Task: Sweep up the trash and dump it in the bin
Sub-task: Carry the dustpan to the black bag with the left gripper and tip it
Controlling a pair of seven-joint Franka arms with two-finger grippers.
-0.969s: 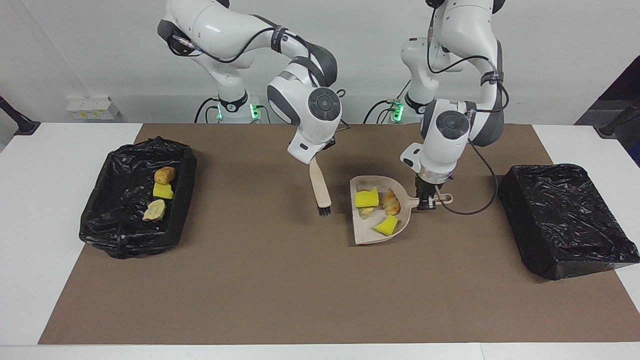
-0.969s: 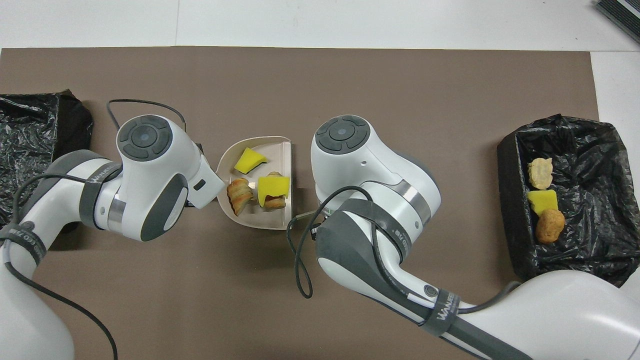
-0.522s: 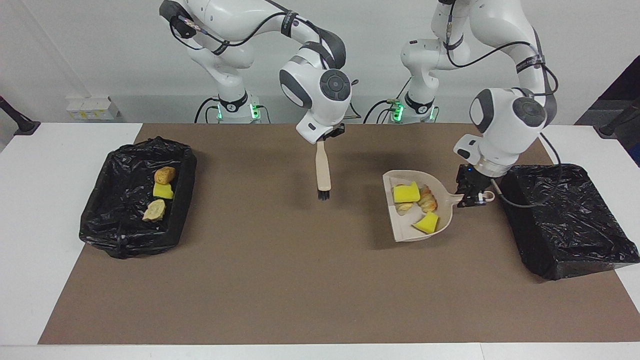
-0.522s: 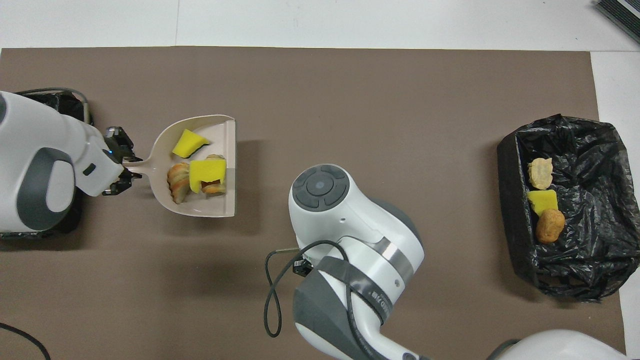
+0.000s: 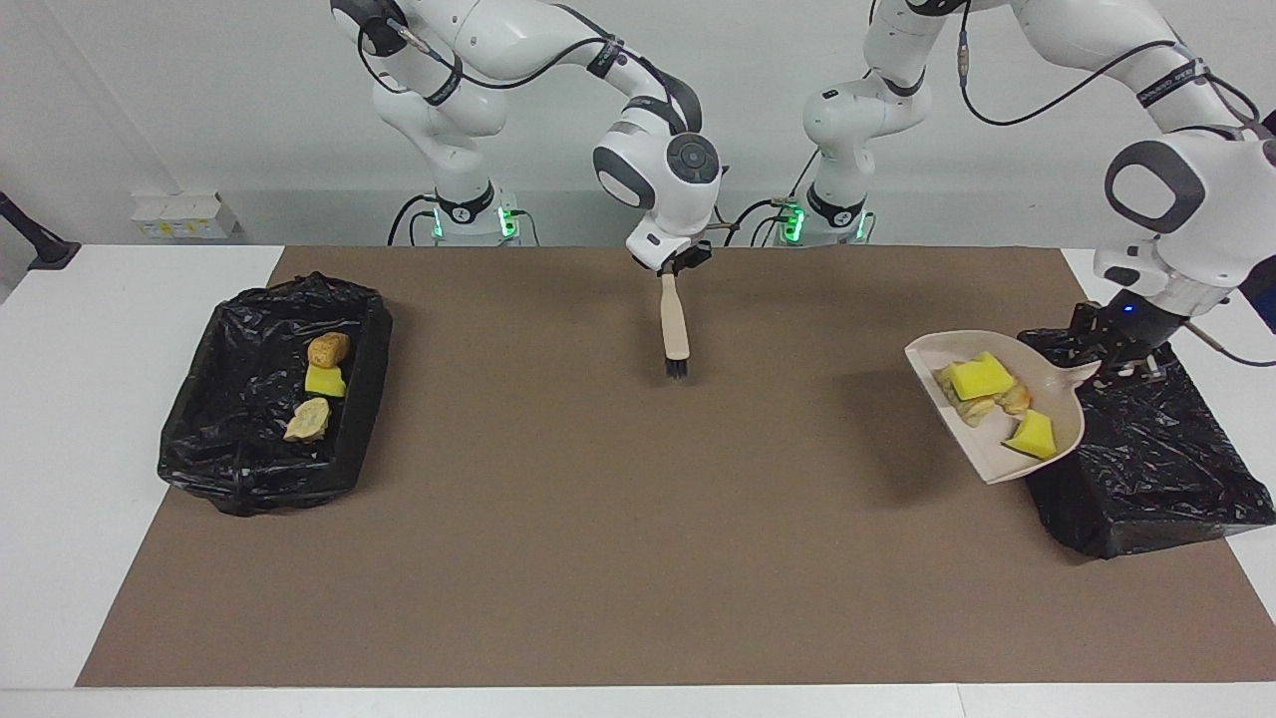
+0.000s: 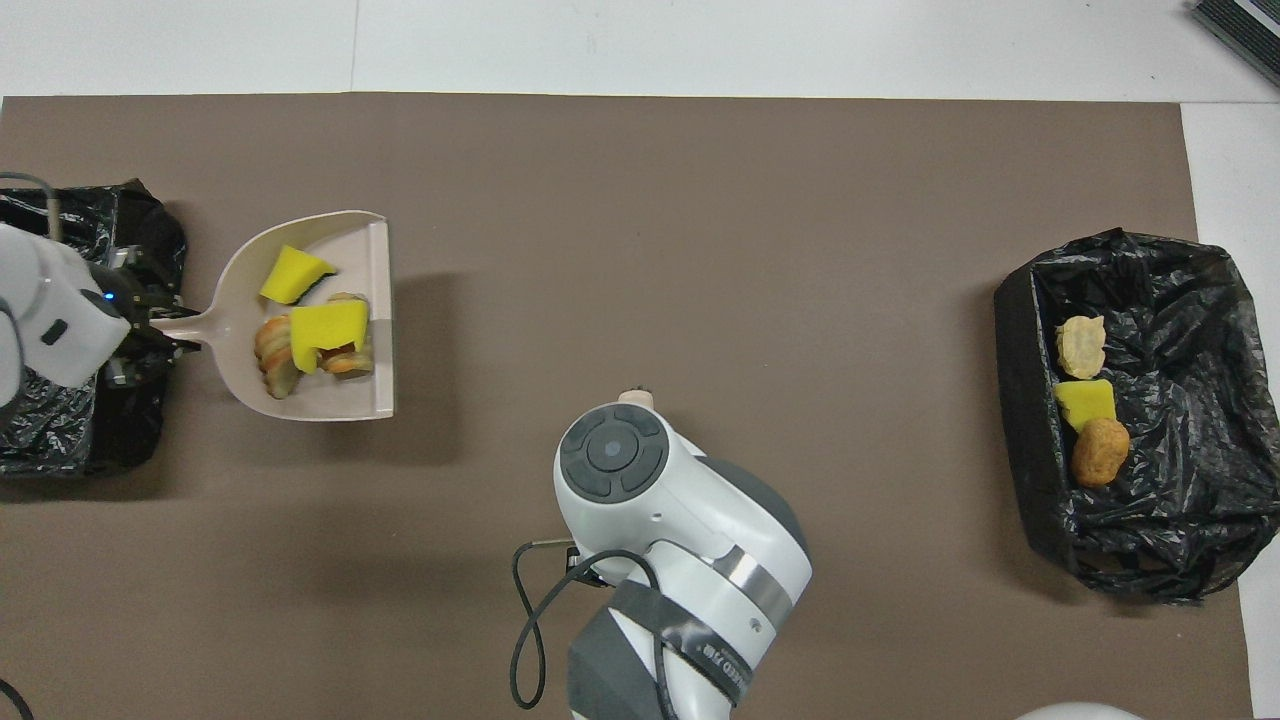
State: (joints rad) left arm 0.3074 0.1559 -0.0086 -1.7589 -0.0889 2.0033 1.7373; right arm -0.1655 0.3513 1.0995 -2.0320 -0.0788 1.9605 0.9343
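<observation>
Trash (image 5: 982,391) in dustpan (image 5: 1037,469), left tool (image 5: 1112,361) clamped on handle; three chunks (image 5: 321,384) in bin (image 5: 209,439).

Right arm (image 6: 690,620) band: a white printed word shows on the grey strap, too foreshortened to read.
Everywhere else: no legible text, numbers or signs.

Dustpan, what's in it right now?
The dustpan, held by the left gripper, carries two yellow wedges and some brown lumps. The upper wedge partly covers the lumps, so their count is unclear.
</observation>
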